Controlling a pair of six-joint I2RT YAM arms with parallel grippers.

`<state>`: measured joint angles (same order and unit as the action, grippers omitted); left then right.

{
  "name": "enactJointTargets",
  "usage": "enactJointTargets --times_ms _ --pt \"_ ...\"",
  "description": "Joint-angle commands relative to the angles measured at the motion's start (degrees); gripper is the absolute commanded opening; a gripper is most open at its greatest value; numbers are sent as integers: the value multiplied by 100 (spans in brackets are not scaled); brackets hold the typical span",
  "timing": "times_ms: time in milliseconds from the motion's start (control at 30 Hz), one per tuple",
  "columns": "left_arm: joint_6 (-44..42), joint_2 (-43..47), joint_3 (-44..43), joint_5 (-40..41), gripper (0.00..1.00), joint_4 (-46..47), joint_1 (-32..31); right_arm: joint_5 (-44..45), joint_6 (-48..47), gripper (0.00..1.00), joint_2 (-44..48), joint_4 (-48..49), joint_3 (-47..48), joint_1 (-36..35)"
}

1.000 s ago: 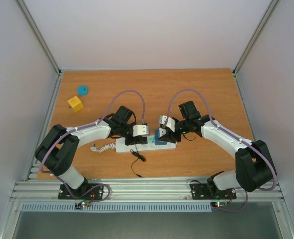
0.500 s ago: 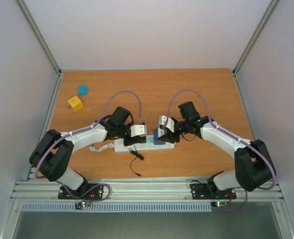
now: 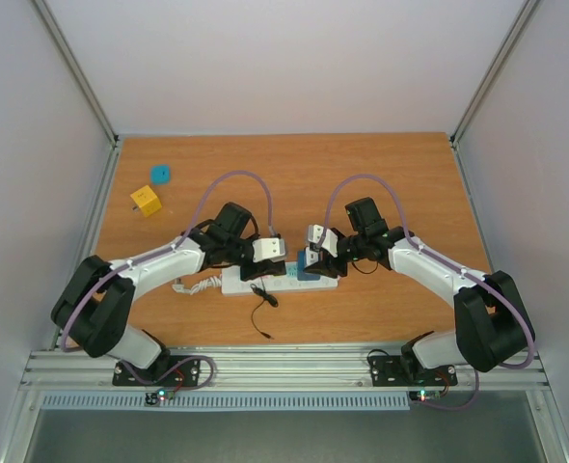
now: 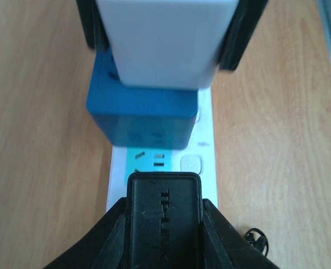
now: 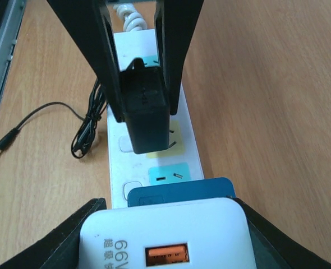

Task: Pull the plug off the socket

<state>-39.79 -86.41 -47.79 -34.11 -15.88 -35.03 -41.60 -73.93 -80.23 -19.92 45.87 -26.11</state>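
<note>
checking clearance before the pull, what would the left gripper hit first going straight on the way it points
Left gripper clamps the black plug; pushing on would likely drive it into the socket beneath, though tilt is unclear.

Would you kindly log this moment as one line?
left pincer shut on black adapter | right pincer shut on white charger | power strip flat

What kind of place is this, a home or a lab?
Probably a robotics lab test cell: plain white panels enclose a wooden table, with aluminium rails along its near edge.
</note>
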Motion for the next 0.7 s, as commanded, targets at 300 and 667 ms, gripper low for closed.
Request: enactJointTargets --times_ms 300,667 --pt "-550 845 -862 -672 17 -1493 402 553 23 22 -210 -413 -328 -72" --pt "-49 2 -2873 -722 17 -1972 1738 522 7 22 -235 -404 -292 -70"
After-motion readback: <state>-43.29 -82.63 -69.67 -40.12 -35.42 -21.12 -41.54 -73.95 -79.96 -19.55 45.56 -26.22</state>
